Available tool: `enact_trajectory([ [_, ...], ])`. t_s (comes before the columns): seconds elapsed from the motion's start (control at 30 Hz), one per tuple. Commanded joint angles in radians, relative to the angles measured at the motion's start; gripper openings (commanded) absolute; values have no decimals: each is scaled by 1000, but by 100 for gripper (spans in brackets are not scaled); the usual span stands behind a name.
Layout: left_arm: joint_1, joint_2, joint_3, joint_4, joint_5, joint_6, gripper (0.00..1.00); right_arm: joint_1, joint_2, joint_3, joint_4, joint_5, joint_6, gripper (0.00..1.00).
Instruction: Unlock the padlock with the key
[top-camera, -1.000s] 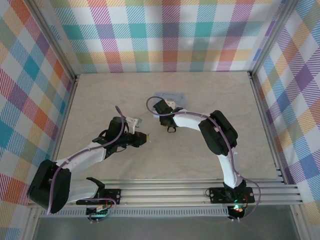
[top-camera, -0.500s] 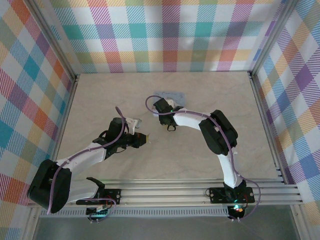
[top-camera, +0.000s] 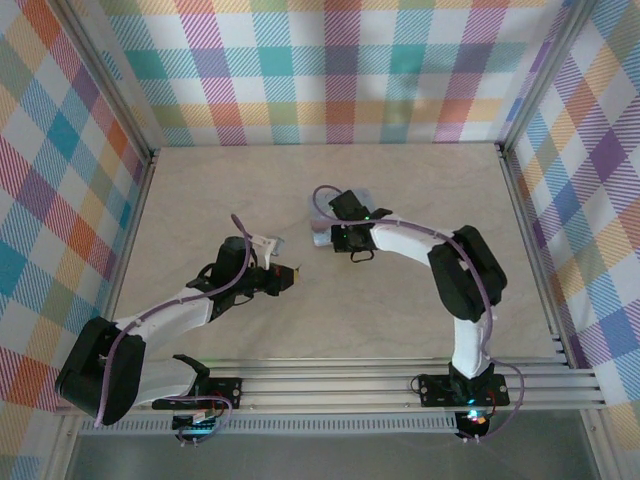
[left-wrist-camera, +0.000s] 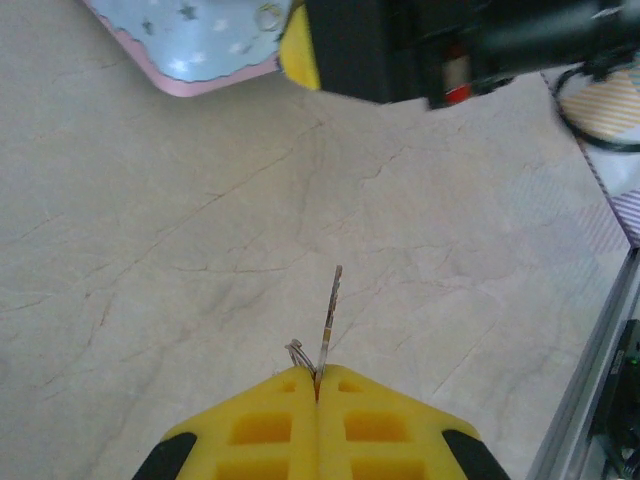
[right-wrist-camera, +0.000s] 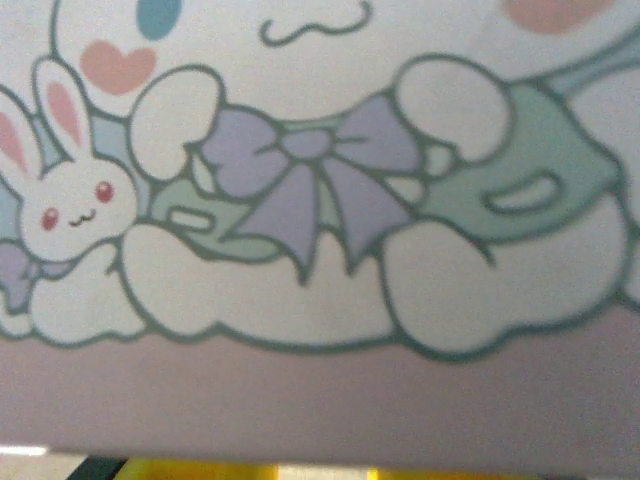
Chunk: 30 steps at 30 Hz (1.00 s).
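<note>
Both left hand (left-wrist-camera: 318, 385) fingers (left-wrist-camera: 260, 432), yellow, clamp a thin metal key (left-wrist-camera: 331, 308) — right hand (top-camera: 338, 232), opening unclear, over the printed tin box (left-wrist-camera: 190, 45).

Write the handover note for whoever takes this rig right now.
Left gripper: jaws shut on the key, blade pointing out over bare table toward the tin box.
Right gripper: at the tin box, its camera close on the printed face; jaw state unclear.
Padlock: too small to make out for certain.
Done: key in hand.
Left: bring the key to the padlock, insert, turn.
</note>
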Motion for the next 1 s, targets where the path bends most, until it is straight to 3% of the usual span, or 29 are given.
enact_trajectory([
  [0.0,-44,-19,-33,115,-34,53,0,-9,-99,-22,-66,-116,31,0],
  [0.3,-134,30,-23,234,-85,67,0,-37,-241,-83,-145,-252,108,0],
  [0.6,-152,83,-56,418,-31,4,0,-40,-285,-55,-213,-324,180,0],
  [0.97,-155,321,-19,677,82,-106,0,-81,-282,-63,-209,-430,201,0],
])
